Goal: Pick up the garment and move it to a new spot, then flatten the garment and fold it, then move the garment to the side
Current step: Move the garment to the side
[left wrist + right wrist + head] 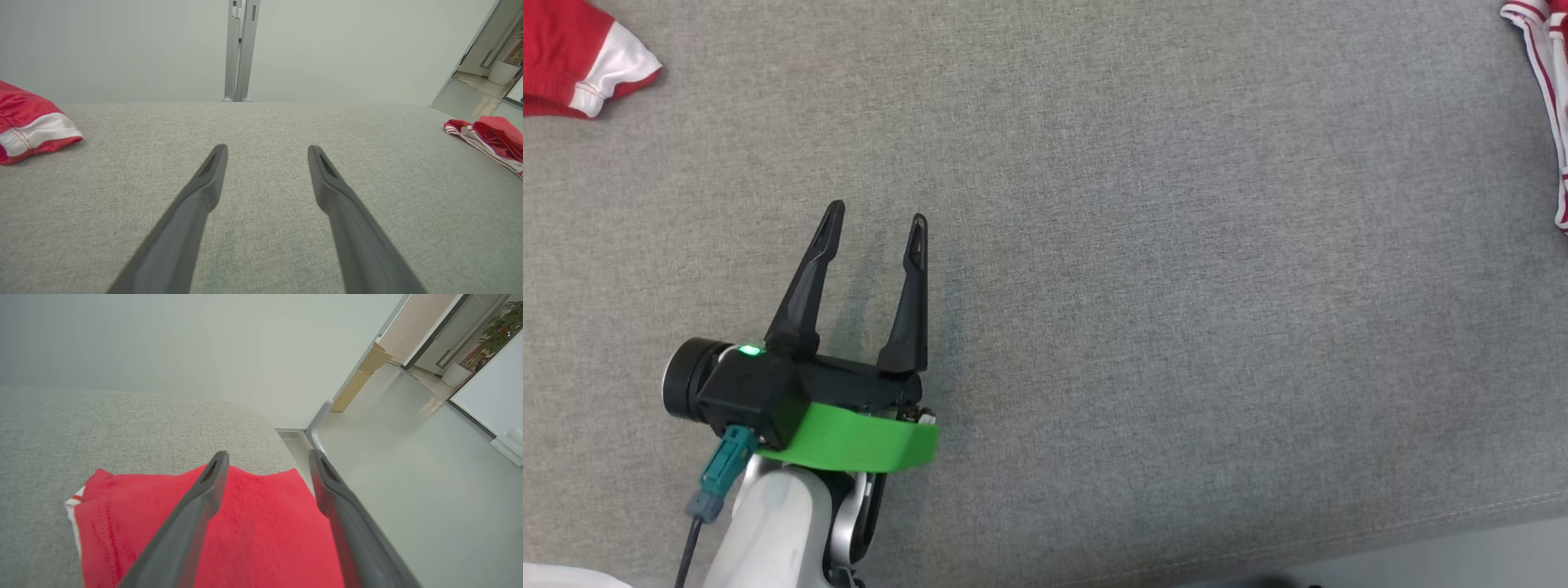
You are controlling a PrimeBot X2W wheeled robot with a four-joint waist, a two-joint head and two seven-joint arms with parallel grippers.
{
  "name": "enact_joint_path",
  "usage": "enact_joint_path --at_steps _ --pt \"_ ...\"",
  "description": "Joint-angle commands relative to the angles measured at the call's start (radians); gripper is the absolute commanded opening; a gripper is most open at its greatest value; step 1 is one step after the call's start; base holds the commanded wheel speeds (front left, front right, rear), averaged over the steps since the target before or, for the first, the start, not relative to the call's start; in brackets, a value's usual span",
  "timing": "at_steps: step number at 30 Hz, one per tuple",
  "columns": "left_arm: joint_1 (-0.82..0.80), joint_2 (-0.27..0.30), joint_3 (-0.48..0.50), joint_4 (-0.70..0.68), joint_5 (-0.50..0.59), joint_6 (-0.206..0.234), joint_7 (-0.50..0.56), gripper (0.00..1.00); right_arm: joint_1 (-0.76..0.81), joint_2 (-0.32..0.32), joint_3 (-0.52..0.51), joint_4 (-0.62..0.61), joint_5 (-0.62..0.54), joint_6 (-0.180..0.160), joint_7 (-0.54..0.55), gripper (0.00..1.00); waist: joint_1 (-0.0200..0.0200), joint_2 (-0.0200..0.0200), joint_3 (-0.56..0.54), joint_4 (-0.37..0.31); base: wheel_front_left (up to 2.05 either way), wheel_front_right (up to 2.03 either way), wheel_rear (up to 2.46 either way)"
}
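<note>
Two red garments lay well apart on the grey cushion [1143, 286]: a striped garment [253, 531] at the far right corner and a white-cuffed piece [580, 57] at the far left corner. The right gripper [268, 454] hung directly over the striped garment, fingers spread and empty, with cloth under both tips. In the head view the garment's visible part ran lengthwise along the right edge. The left gripper [877, 213], also spread and empty, sat nearer the front edge, well away from both garments. The right arm was plainly closer, so a grasp looked like its job. No brand, label or writing could be read.
</note>
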Motion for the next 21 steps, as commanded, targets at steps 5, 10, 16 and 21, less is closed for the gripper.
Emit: enact_joint_path --at_steps 5,10,16,21 --pt "-0.02 0.002 0.028 0.038 -0.02 0.006 -0.027 1.0 -0.016 0.049 0.068 -0.02 0.021 -0.002 -0.019 1.0 0.0 0.0 -0.074 -0.017 0.0 0.0 0.0" --pt "-0.026 0.003 0.071 0.097 -0.037 0.016 -0.048 1.0 0.006 0.101 0.179 -0.054 0.064 -0.002 -0.024 1.0 0.0 0.0 -0.164 -0.026 0.0 0.0 0.0" --pt "-0.003 -0.006 0.125 0.185 -0.041 0.045 -0.063 1.0 0.103 0.173 0.306 -0.126 0.153 -0.002 -0.029 1.0 0.0 0.0 -0.279 -0.012 0.0 0.0 0.0" --pt "0.039 -0.017 0.166 0.233 -0.047 0.055 -0.065 1.0 0.24 0.224 0.377 -0.219 0.24 -0.002 -0.038 1.0 0.0 0.0 -0.352 0.012 0.0 0.0 0.0"
